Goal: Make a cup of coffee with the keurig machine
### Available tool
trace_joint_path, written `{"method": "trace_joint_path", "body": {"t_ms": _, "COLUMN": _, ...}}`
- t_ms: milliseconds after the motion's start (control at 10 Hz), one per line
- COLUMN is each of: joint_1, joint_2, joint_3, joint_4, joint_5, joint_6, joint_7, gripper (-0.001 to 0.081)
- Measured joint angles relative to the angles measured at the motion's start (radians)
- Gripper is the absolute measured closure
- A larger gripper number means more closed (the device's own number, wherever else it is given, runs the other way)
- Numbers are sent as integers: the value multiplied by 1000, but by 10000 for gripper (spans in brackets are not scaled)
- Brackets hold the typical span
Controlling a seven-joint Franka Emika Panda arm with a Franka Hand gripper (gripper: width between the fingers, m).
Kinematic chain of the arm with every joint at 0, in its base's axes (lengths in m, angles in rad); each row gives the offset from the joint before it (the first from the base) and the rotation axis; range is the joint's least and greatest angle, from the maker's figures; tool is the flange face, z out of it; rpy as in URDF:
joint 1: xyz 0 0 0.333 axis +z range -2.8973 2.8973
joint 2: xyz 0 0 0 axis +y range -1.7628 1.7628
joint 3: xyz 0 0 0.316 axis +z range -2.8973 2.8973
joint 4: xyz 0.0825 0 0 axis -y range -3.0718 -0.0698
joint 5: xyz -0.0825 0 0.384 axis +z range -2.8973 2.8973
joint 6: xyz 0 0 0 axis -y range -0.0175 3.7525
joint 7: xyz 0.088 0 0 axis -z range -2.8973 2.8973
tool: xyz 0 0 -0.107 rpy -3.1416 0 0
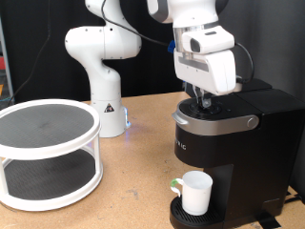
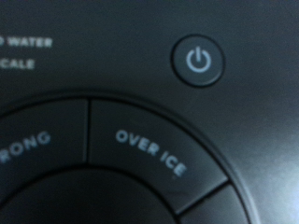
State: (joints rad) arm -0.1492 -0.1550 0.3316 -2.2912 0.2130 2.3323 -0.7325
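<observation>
The boxy matte black keurig machine with silver-grey lid trim carries pale lettering and a blue-white glowing power symbol, the white cup with a partly green handle sits on its black base, and a white two-tier round rack with dark grey shelves stands on the tan wooden desk.

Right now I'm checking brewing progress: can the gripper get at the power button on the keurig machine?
Probably yes. The gripper hangs just over the keurig machine's top panel, and the wrist view shows the power button close and uncovered.
</observation>
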Motion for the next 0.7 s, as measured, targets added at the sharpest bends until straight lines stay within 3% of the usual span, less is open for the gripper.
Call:
{"method": "trace_joint_path", "body": {"t_ms": 500, "joint_1": 0, "joint_2": 12, "joint_3": 3, "joint_4": 3, "joint_5": -7, "joint_6": 12, "joint_7": 0, "gripper": 804}}
{"method": "trace_joint_path", "body": {"t_ms": 700, "joint_1": 0, "joint_2": 24, "joint_3": 6, "joint_4": 23, "joint_5": -47, "joint_6": -25, "joint_7": 20, "gripper": 804}}
